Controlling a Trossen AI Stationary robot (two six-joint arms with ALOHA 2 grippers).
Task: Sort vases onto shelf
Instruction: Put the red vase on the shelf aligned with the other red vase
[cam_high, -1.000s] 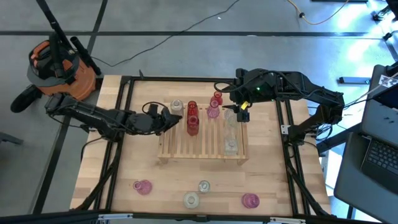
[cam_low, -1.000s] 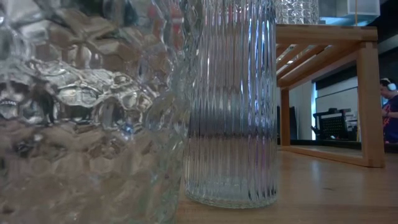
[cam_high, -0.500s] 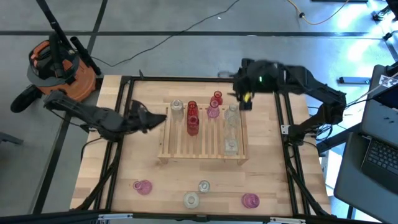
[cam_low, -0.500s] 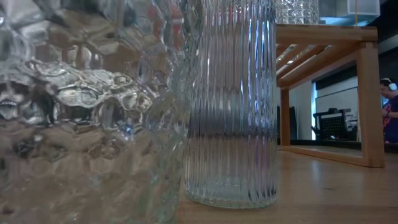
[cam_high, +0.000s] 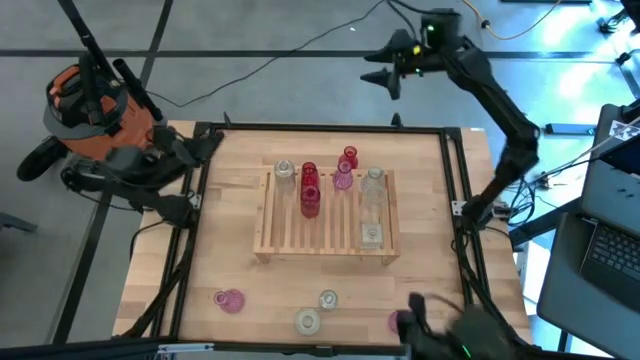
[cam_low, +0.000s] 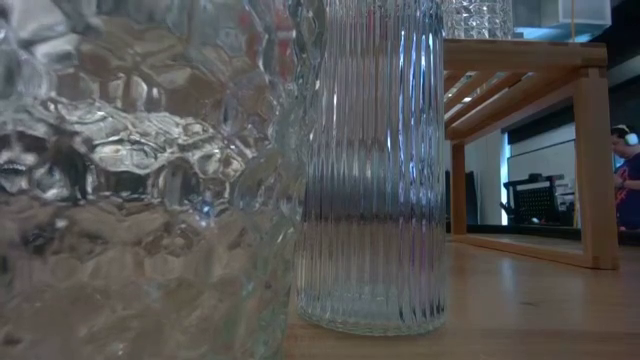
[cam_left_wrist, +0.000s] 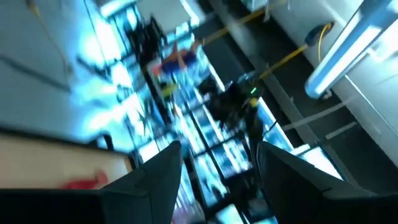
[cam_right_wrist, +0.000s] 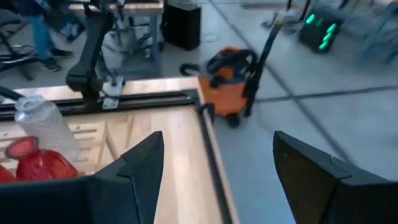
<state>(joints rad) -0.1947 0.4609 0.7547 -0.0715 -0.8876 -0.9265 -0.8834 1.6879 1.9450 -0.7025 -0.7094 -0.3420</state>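
Standing upright, vases (cam_high: 309, 188) line the shelf (cam_high: 325, 240), necks up.

Even, bright overhead light falls on the pale table (cam_high: 230, 250), with only faint, soft shadows under the shelf (cam_high: 325, 245). In the low view, two clear glass vases (cam_low: 372, 170) stand so close to the lens that they fill most of it, glinting with white highlights and bending the scene behind them. The left wrist view is heavily smeared by motion blur and washed in blue-white glare from a ceiling tube light (cam_left_wrist: 348, 50).
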